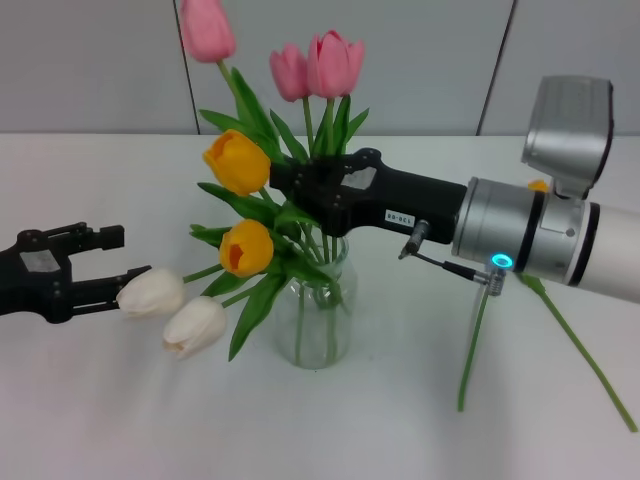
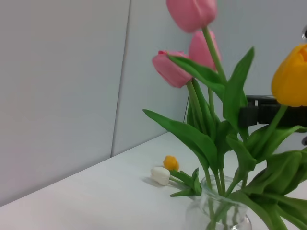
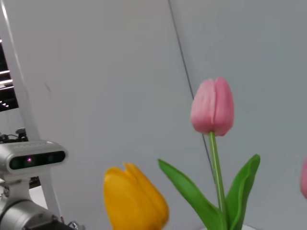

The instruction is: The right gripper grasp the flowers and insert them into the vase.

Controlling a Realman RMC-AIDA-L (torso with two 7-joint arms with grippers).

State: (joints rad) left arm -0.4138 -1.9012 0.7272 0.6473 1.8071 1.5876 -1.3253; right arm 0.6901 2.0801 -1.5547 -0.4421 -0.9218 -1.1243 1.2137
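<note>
Starting at the left edge of the bench [image 1: 90,420], you have the left gripper [image 1: 112,268] hovering well above the white surface, its two black fingers spread apart and holding nothing. Just off its fingertips are two white tulip heads [image 1: 172,308], side by side; the nearer one seems to touch the lower finger, though you cannot be sure of contact.

Toward the middle of the bench stands the vase [image 1: 318,318], clear glass, upright, with green stems visible inside it. The flowers [image 1: 262,160] rise out of its neck: three pink heads high up, two orange-yellow heads lower on the left side, leaves fanning outward. The white heads belong to stems that lean out from the bunch above the bench.

Just above the vase mouth you see the right gripper [image 1: 312,192], reaching in from the right edge on its silver wrist with the blue ring lit. Its black fingers are buried among stems and leaves, apparently clamped on the flowers' stems.

Farther right, beneath that wrist, two loose green stems [image 1: 478,340] lie on the bench. The left wrist view shows a small orange and white head [image 2: 164,172] lying on the bench toward the far wall.
</note>
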